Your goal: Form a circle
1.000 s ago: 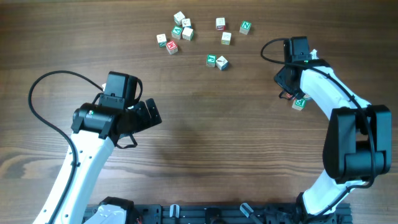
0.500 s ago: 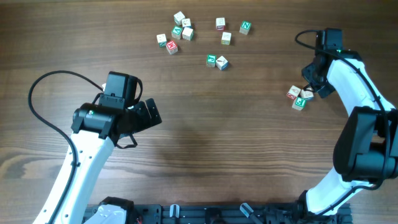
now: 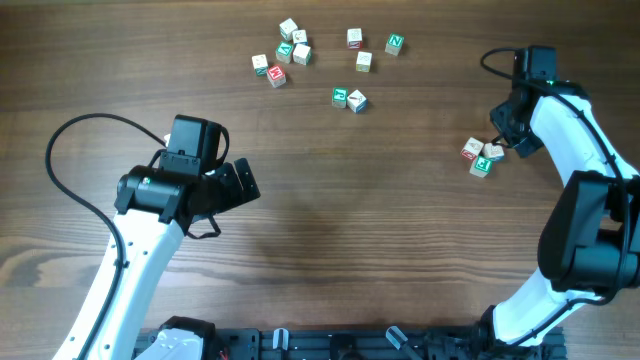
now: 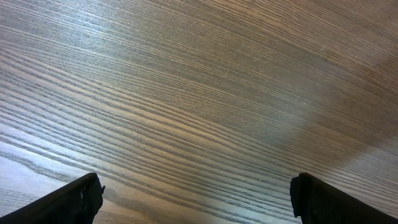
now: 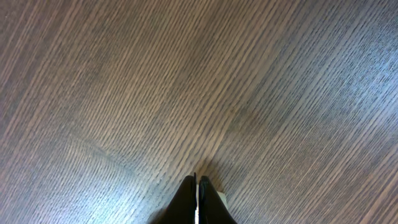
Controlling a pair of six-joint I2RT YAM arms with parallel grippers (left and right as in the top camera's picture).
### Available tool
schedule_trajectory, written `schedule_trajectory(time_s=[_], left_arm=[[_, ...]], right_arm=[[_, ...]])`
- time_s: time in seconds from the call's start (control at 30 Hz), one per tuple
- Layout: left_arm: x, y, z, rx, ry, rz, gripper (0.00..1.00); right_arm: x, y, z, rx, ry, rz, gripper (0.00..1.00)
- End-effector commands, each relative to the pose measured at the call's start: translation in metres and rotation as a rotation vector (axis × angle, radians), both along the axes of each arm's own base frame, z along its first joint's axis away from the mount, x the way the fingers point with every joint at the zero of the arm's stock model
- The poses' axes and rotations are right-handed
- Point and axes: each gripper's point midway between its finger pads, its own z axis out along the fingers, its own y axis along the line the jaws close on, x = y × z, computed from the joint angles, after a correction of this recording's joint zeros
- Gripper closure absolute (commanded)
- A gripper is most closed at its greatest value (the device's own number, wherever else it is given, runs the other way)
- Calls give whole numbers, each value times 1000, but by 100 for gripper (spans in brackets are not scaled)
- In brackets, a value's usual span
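Our right tool (image 3: 503, 136) is clenched on nothing. Its tips sit just beside the far side of the group of three letter cubes (image 3: 482, 156), and we cannot tell whether they touch. That group lies near the right edge of the tabletop (image 3: 380, 230), packed as a small triangle with one corner toward the near edge and no clear long axis. We see a loose scatter of like cubes (image 3: 302, 53) well apart, by the far edge. Our left tool (image 3: 243, 185) stands released wide over bare wood toward the left edge.
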Motion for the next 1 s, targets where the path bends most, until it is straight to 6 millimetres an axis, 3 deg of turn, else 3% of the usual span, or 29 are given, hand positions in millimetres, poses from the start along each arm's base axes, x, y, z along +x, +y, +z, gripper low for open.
schedule_trajectory(time_s=[0.0,0.33,0.53,0.97], left_arm=[[0,1,0,-3,0,2,0],[0,1,0,-3,0,2,0],[0,1,0,-3,0,2,0],[0,1,0,-3,0,2,0]], right_arm=[[-6,-3,-17,-12,53,4,96],[-6,0,-30,9,74,10,96],[1,5,-31,26,71,109,96],[-3,11,-33,55,90,123,96]])
